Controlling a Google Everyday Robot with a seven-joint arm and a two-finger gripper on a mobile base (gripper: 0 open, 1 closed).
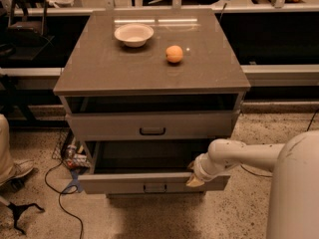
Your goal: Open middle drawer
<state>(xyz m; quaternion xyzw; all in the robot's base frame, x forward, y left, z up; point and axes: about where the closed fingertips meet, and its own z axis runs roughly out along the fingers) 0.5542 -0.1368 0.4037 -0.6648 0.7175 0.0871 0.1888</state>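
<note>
The grey cabinet (149, 68) has its middle drawer (124, 183) pulled out toward me, with its dark inside (144, 156) showing. Its small black bar handle (154, 187) sits at the centre of the front panel. The top drawer (149, 125), with its own black handle (152, 131), sits above it, with a dark gap under the cabinet top. My gripper (194, 177) is at the end of the white arm (239, 156). It sits at the right end of the middle drawer's front edge, well right of the handle. The lowest drawer is mostly hidden under the open one.
A white bowl (133, 34) and an orange (174, 54) sit on the cabinet top. Cables and clutter (70, 156) lie on the speckled floor to the left. A person's shoe (17, 169) is at the left edge. My white body (296, 193) fills the lower right.
</note>
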